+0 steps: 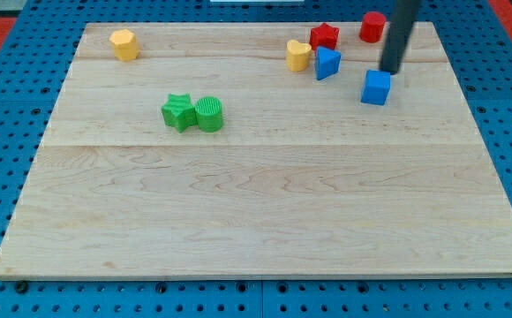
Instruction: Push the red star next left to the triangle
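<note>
Up at the board's top-right corner: my tip [390, 71], just above the blue cube [375, 87]; no pincer on this rod, so nothing to spread or pinch.
Risk: red star [324, 36] touches the blue triangle [327, 64] and sits near the yellow heart [297, 56], so a sloppy shove probably drags those along.
Red star: small, chunky, top edge, above the triangle.

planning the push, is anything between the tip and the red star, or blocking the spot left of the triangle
Between my tip and the red star nothing lies directly; the blue triangle sits just below that line. The spot left of the triangle is taken: the yellow heart sits there, close beside both triangle and star.
</note>
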Available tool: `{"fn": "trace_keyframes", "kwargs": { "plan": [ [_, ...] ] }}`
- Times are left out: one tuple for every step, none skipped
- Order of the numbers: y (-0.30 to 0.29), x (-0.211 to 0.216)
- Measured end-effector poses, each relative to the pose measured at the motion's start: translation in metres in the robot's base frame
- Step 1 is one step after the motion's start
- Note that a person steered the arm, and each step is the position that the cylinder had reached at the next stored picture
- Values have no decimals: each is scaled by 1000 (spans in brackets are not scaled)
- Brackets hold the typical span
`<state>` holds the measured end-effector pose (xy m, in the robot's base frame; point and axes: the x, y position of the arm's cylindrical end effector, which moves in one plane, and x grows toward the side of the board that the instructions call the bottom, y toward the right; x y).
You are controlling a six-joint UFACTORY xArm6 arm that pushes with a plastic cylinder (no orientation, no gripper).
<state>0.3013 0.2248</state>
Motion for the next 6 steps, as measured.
{"fn": "trace_keyframes", "kwargs": {
  "plan": [
    [-24, -31],
    [-25, -84],
    [-85, -94],
    [-149, -72],
    [-174, -36],
    [-91, -41]
  ]
}}
